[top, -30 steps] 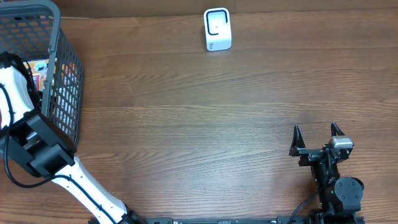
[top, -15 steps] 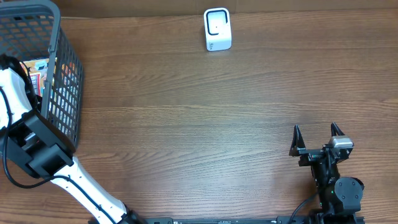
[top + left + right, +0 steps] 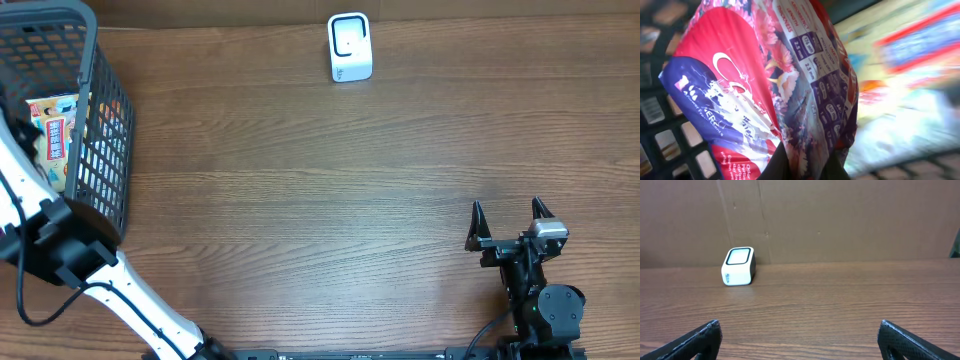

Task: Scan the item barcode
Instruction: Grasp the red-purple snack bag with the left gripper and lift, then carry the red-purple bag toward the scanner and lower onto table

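Note:
In the left wrist view a red, blue and floral foil packet (image 3: 765, 90) fills the frame, and my left gripper (image 3: 802, 161) is shut on its lower edge, a dark finger (image 3: 776, 167) on each side of the pinched foil. No barcode shows on the visible face. In the overhead view my left arm (image 3: 25, 190) reaches into the basket (image 3: 105, 150) and hides the gripper. The white scanner (image 3: 350, 47) stands at the far edge of the table, also facing the right wrist camera, scanner (image 3: 738, 266). My right gripper (image 3: 510, 215) rests open near the front right, nothing between its fingers.
The dark mesh basket occupies the far left corner and holds an orange and white box (image 3: 55, 130); more blurred packaging lies behind the packet in the left wrist view. A brown cardboard wall (image 3: 840, 220) backs the table behind the scanner.
My left gripper has closed on the packet. The left arm has shifted toward the left edge, uncovering the box in the basket. The right arm has not moved.

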You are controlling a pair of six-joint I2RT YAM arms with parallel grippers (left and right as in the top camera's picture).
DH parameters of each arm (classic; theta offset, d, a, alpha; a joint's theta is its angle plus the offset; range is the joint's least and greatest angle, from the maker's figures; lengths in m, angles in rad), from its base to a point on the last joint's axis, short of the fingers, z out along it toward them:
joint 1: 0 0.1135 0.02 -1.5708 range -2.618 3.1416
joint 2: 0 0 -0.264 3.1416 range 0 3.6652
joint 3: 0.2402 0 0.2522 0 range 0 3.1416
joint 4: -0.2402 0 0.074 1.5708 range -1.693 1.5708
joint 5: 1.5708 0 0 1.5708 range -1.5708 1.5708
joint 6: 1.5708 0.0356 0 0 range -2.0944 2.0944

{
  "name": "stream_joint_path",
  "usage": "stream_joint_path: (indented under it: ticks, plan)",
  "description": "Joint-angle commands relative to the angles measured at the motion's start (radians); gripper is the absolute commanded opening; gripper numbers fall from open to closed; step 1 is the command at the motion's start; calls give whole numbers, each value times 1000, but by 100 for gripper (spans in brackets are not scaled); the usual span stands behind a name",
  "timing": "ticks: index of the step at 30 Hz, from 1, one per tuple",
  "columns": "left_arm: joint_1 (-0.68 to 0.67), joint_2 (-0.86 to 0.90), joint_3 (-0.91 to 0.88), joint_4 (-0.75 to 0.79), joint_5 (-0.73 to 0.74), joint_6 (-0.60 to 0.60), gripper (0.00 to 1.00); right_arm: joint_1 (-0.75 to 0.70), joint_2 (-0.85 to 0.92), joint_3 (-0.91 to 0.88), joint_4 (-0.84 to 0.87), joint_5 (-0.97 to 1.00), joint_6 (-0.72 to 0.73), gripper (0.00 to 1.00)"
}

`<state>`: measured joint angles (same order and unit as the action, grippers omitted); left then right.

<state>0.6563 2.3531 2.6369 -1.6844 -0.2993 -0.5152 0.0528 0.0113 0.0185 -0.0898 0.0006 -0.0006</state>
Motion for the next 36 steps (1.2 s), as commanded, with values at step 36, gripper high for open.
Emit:
stream_joint_path:
  ticks: [36]
  plan:
    - [-479, -348, 303, -5, 1508, 711, 5, -3, -7, -11, 6, 6, -4, 100]
